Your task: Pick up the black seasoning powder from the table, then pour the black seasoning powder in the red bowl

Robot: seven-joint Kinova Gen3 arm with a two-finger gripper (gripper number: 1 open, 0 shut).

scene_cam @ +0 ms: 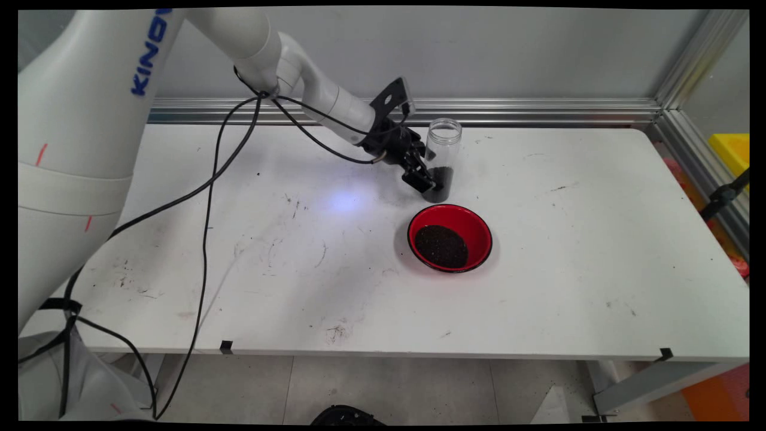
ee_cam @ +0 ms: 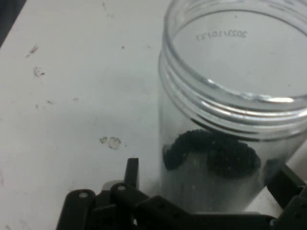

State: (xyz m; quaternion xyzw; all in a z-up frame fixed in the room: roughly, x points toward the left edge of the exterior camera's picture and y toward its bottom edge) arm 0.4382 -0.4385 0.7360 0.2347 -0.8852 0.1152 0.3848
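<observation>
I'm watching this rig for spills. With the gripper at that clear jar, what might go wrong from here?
1. The tall clear plastic jar stands open, without a lid, holding dark granules low down; the black two-finger gripper straddles its base, so a tilt or slip may scatter them.
2. The red bowl of dark granules sits close in front; a low sweep might knock it.

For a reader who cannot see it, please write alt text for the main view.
A white robot arm's black pincer is at the lower part of an upright, lidless clear jar with dark grains at its bottom, on a white table. Just in front of the jar stands a red bowl holding a heap of the same dark grains.
</observation>
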